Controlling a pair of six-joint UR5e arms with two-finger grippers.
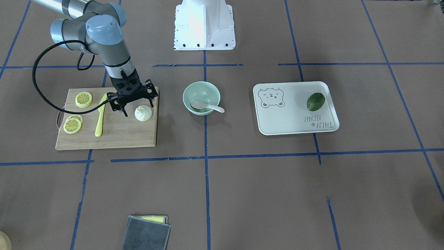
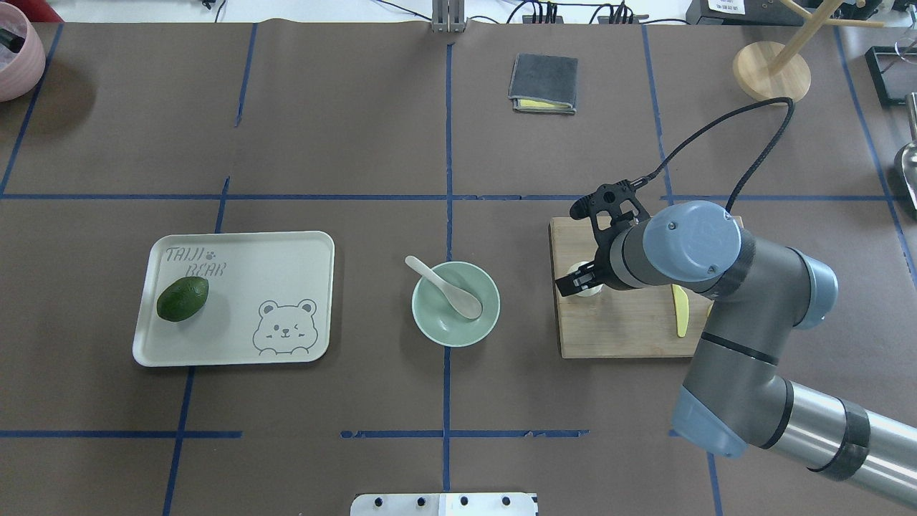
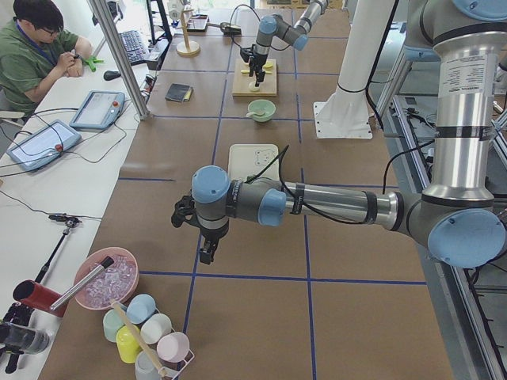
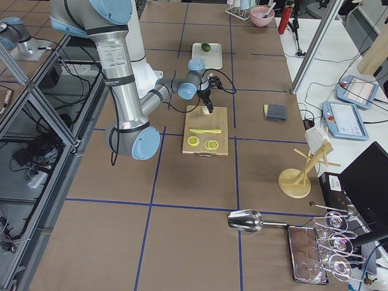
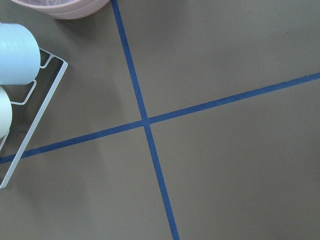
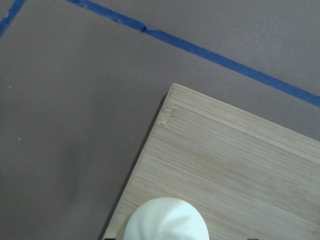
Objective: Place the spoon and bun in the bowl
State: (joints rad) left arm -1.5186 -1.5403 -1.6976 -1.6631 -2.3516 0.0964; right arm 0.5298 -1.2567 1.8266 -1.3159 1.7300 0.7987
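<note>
The white pleated bun (image 1: 143, 113) sits on the wooden cutting board (image 1: 118, 137). My right gripper (image 1: 138, 108) hangs just above it, open, with one finger on each side of the bun. In the overhead view the right gripper (image 2: 577, 280) hides most of the bun (image 2: 589, 289). The right wrist view shows the bun (image 6: 166, 220) at the bottom edge, near the board's corner. The off-white spoon (image 1: 207, 106) lies in the mint-green bowl (image 1: 194, 91), its handle over the rim. My left gripper (image 3: 204, 250) shows only in the exterior left view, over bare table far from these; I cannot tell if it is open or shut.
Lemon slices (image 1: 84, 99) and a yellow plastic knife (image 1: 100, 116) lie on the board. A bear-print tray (image 1: 295, 121) holds an avocado (image 1: 315, 101). A folded grey cloth (image 1: 147, 233) lies near the operators' edge. A pink bowl (image 3: 107, 279) and a rack of cups (image 3: 146, 332) stand near my left arm.
</note>
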